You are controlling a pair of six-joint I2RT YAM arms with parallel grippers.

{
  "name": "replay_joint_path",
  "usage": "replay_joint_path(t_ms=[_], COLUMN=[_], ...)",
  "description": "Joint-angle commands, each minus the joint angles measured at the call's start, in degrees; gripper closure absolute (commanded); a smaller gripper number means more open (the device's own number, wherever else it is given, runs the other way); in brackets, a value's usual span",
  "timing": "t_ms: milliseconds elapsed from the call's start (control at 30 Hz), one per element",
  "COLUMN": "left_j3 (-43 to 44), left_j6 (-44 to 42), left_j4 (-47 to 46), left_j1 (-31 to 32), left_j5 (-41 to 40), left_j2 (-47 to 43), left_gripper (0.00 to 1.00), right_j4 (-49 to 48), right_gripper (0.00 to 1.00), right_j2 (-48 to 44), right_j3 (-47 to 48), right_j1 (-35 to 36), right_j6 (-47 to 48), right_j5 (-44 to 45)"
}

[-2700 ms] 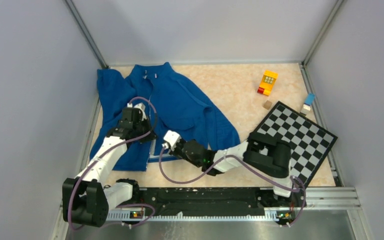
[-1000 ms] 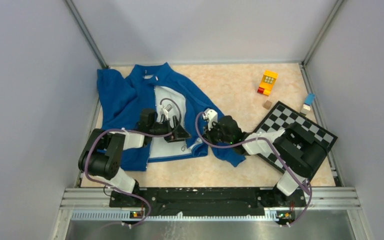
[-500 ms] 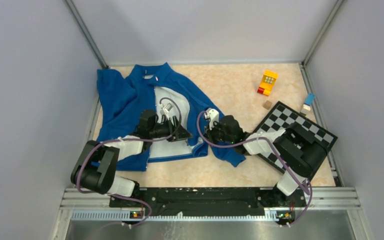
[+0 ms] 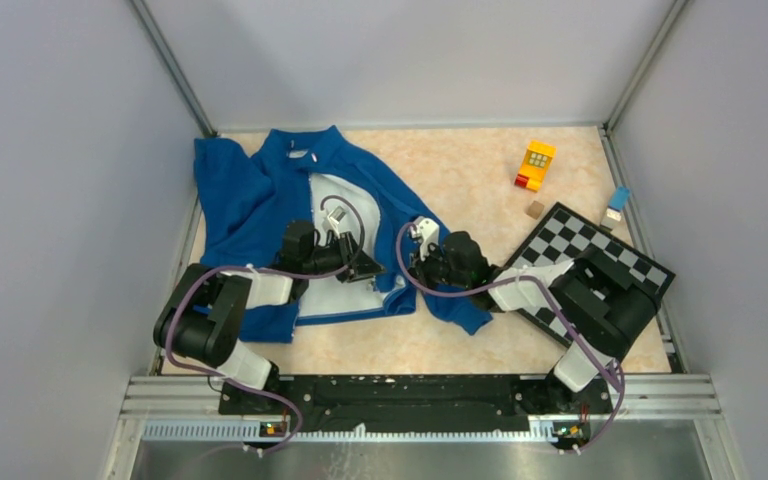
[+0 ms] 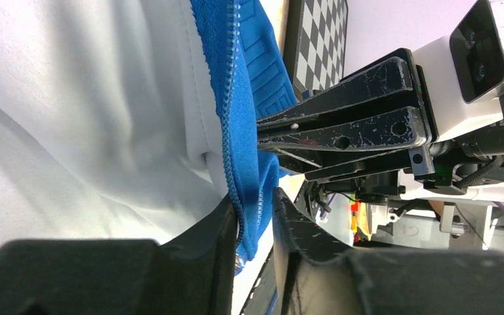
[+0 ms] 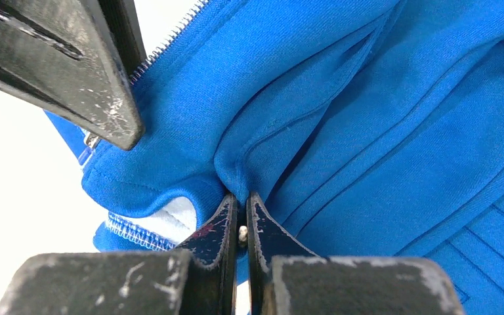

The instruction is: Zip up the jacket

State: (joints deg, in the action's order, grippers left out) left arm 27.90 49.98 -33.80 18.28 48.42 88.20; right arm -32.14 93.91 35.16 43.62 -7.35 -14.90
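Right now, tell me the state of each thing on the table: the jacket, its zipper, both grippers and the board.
jacket: spread on the table, front open, pale lining showing.
zipper: undone, teeth of one side bare.
left gripper: closing on the jacket's front edge at the zipper.
right gripper: shut on a fold of the jacket.
checkerboard: lying flat, partly hidden by the right arm.

Left end effector still closing; right end effector clamped tight; tips facing.
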Motion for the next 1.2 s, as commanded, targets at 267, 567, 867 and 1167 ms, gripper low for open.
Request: replay_joint_path(t_ms=[267, 567, 867, 1167], left_j3=[3.2, 6.3, 8.8, 8.7], left_j6=[-5.5, -4.1, -8.7, -13.4], left_j4=[6.9, 27.9, 29.4, 29.1], left_j1=[1.4, 10.4, 11.5, 11.7], left_j5=[-3.4, -32.5, -33.0, -31.5], left_j2=[-4.4, -17.4, -16.9, -15.7], left_gripper=[1.00, 1.00, 1.00, 1.00], right_j4=[1.4, 8.2, 28.5, 33.8], right_gripper=[1.00, 0.67, 0.42, 0.34], right_j2=[-3.3, -9.5, -12.1, -4.9], right_j3=[0.1, 2.9, 15.7, 26.7], right_j1=[-0.3, 0.8, 0.8, 0.9], right_j6=[-2.0, -3.1, -21.7, -35.7], right_j5=[0.4, 3.6, 8.6, 10.5])
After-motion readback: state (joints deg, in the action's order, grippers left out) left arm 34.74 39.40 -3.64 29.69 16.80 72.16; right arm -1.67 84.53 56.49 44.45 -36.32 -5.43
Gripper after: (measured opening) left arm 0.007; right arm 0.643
